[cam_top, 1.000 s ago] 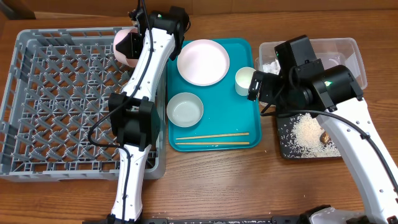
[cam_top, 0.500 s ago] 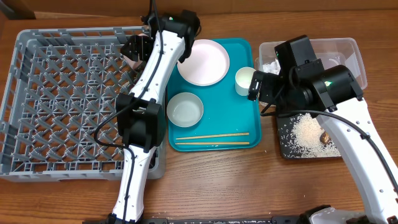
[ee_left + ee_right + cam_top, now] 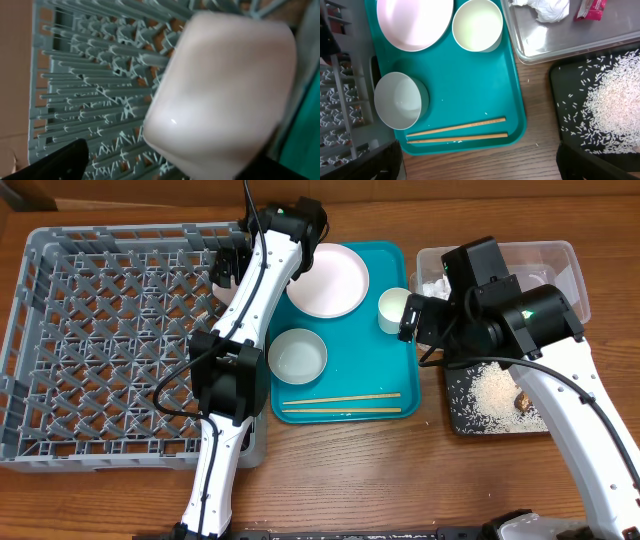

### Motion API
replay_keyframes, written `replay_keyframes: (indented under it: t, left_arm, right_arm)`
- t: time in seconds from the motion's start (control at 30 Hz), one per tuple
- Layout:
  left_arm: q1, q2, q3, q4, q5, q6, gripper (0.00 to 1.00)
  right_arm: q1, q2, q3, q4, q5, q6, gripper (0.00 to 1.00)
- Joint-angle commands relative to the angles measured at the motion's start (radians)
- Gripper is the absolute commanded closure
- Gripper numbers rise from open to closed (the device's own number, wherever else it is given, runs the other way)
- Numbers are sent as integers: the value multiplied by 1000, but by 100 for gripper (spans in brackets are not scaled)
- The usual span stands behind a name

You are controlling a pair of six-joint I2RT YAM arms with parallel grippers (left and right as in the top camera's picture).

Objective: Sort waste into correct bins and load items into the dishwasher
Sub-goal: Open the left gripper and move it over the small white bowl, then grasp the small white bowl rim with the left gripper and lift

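Note:
A small pale pink cup sits in the grey dish rack (image 3: 100, 350), blurred and filling the left wrist view. My left gripper (image 3: 165, 169) is open, its dark fingers (image 3: 65, 160) wide on either side of the cup's lower edge. In the overhead view that arm covers the cup at the rack's far right corner. The large pink plate (image 3: 327, 278), bowl (image 3: 297, 357), white cup (image 3: 393, 308) and two chopsticks (image 3: 340, 404) lie on the teal tray (image 3: 385, 375). My right gripper (image 3: 487, 165) hangs open and empty over the tray's right edge.
The clear tub (image 3: 565, 270) at the far right holds a crumpled tissue (image 3: 545, 9) and a red wrapper (image 3: 591, 9). The black tray (image 3: 458, 385) in front of it holds rice (image 3: 495, 392) and a brown lump (image 3: 522, 398). Stray grains lie on the wooden table (image 3: 540, 145).
My left gripper has opened and let go of the pink cup in the rack, and the arm has shifted right. The right arm has not moved.

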Motion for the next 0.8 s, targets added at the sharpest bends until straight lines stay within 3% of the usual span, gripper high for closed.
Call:
replay_keyframes:
  t: [0.0, 0.1, 0.27, 0.43, 0.67, 0.77]
  left_arm:
    - [-10, -23, 92, -39, 171, 86, 8]
    - [-10, -58, 190, -59, 265, 122, 5]
    - [-6, -144, 305, -56, 596, 200, 0]
    - [3, -219, 306, -94, 978, 490, 0]
    - [3, -215, 207, -94, 906, 600, 1]
    - [4, -214, 106, -94, 902, 716, 4]
  right_arm:
    - [3, -4, 6, 6, 10, 1, 0]
    - [3, -4, 6, 6, 11, 1, 0]
    - [3, -4, 6, 6, 10, 1, 0]
    - [3, -4, 6, 6, 10, 1, 0]
    - [3, -4, 6, 6, 11, 1, 0]
    - [3, -4, 6, 7, 10, 1, 0]
